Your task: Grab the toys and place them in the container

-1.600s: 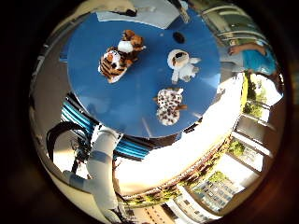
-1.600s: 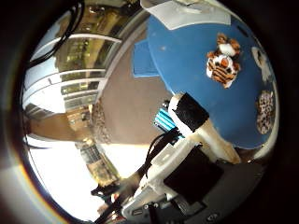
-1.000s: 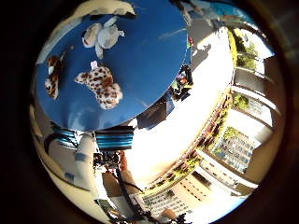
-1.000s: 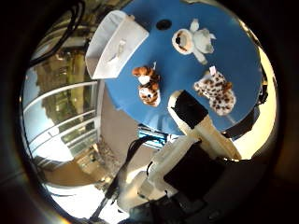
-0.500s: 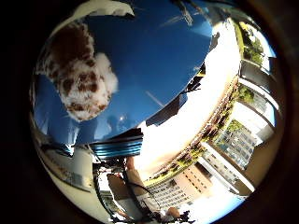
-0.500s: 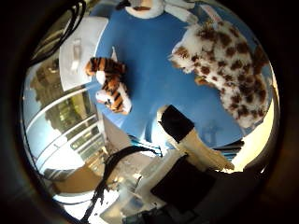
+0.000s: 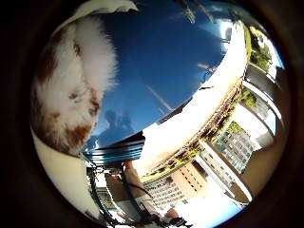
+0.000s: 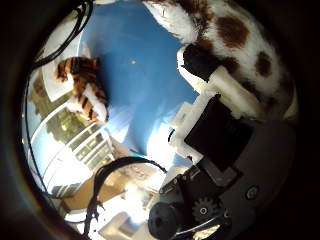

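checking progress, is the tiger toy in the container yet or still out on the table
Still out. The tiger toy lies on the blue table, next to the white container, not inside it.

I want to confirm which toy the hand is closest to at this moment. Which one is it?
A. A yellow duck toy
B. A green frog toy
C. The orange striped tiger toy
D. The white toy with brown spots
D. The white toy with brown spots fills much of both palm views, right by the hand, while the striped tiger toy lies smaller and farther off on the blue table.
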`<action>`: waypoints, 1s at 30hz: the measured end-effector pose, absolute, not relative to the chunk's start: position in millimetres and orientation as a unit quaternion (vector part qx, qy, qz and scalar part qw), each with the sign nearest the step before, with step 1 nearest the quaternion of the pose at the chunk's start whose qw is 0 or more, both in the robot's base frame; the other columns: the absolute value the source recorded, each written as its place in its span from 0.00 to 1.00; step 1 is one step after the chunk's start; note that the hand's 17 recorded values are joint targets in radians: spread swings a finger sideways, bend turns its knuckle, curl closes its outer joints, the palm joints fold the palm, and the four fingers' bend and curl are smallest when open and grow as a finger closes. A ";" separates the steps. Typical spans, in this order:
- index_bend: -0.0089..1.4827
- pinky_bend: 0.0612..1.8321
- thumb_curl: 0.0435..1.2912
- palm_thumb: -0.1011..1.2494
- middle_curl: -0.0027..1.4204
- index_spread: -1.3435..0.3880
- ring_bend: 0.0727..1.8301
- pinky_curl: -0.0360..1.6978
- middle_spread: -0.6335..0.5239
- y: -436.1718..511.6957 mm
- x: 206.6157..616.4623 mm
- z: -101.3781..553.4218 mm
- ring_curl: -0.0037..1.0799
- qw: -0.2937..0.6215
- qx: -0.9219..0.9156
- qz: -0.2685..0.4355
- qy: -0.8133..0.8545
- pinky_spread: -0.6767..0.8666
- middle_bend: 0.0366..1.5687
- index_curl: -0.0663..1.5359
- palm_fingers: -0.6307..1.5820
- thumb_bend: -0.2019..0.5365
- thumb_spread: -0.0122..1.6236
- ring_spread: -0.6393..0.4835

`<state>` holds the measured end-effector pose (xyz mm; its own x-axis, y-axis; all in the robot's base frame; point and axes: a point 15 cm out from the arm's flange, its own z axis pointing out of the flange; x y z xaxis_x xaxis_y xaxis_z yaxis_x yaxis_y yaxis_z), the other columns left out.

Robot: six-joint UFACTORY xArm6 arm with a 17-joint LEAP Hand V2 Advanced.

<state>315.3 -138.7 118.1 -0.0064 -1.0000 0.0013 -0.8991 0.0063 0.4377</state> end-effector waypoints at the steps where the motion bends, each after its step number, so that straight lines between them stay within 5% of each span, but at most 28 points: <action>1: 0.10 0.44 0.29 0.64 0.43 0.62 0.57 0.14 0.43 -139.4 316.8 119.8 0.53 0.155 0.689 -0.154 -0.691 0.69 0.45 0.15 0.77 0.34 0.70 0.67; 8: 0.22 0.64 0.37 0.77 0.55 0.50 0.66 0.21 0.38 -157.4 314.8 169.6 0.64 0.118 0.695 -0.122 -0.699 0.65 0.58 0.13 0.79 0.37 0.68 0.57; 13: 0.33 0.74 0.42 0.78 0.63 0.42 0.70 0.26 0.35 -131.7 283.2 213.1 0.69 0.139 0.714 -0.163 -0.667 0.61 0.64 0.13 0.75 0.33 0.68 0.53; 30: 0.58 0.86 0.53 0.80 0.76 0.27 0.79 0.40 0.33 -24.2 344.8 460.0 0.76 -0.047 0.795 -0.064 -0.602 0.53 0.74 0.17 0.66 0.26 0.70 0.48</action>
<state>344.8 -24.2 460.0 0.2674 -0.9503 -0.1592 -0.9625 -0.2712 0.0021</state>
